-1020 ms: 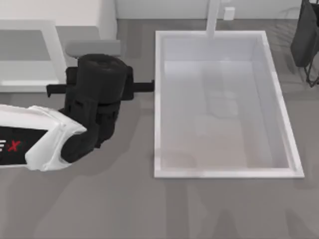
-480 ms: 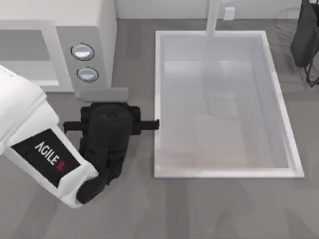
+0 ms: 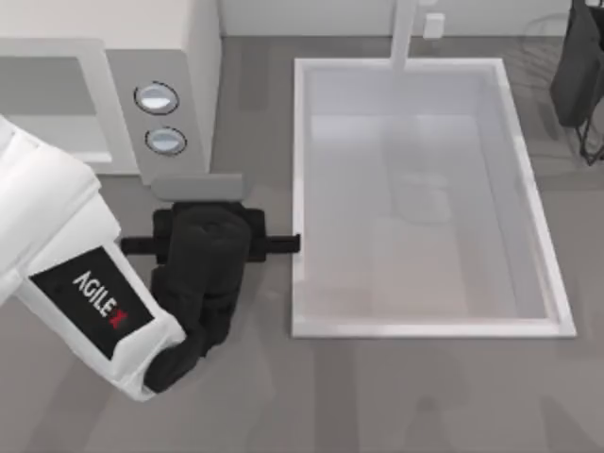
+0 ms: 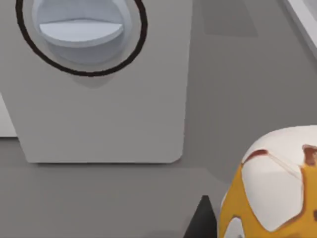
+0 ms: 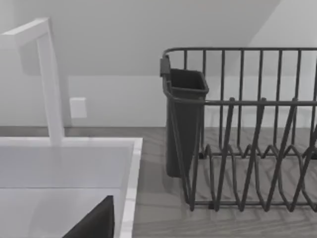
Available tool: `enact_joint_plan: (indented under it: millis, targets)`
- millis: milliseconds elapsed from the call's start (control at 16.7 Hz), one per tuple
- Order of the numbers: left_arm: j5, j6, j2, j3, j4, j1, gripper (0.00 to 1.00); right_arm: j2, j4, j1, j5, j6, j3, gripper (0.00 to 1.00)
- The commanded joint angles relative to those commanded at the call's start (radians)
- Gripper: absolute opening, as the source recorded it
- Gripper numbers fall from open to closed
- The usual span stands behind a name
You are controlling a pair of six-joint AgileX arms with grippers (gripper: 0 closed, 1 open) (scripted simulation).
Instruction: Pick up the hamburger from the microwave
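The white microwave [image 3: 179,47] stands at the back left, its two round knobs [image 3: 157,97] uncovered. My left gripper [image 3: 200,212] hangs just in front of the knob panel, outside the cavity, hidden under its black wrist. In the left wrist view the hamburger [image 4: 270,183] sits very close, cream and orange with brown streaks, with a black fingertip [image 4: 203,220] against its side. The lower knob [image 4: 81,29] and the panel's bottom edge lie beyond it. My right arm is parked at the front right. A dark wedge of its gripper [image 5: 94,223] shows in its wrist view.
A large white sink basin [image 3: 528,198] fills the table's middle and right, with a faucet [image 3: 406,33] at its back rim. A dark wire dish rack [image 5: 247,148] with a utensil cup [image 5: 183,119] stands at the far right.
The left arm has drawn back from the microwave toward the table's front, uncovering both knobs. In the last half second it moved only slightly.
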Motion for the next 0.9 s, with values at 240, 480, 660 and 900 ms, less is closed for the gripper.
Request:
enact_joint_plan:
  millis: [240,480,660,900]
  targets:
    - [0.0,0.0,0.0,0.0,0.0,0.0,0.45,0.0,0.0,0.0,0.0,0.0,0.0,1.0]
    - [0.0,0.0,0.0,0.0,0.0,0.0,0.75,0.0,0.0,0.0,0.0,0.0,0.0,1.0]
    - [0.0,0.0,0.0,0.0,0.0,0.0,0.98,0.0,0.0,0.0,0.0,0.0,0.0,1.0]
    - [0.0,0.0,0.0,0.0,0.0,0.0,1.0,0.0,0.0,0.0,0.0,0.0,0.0,1.0]
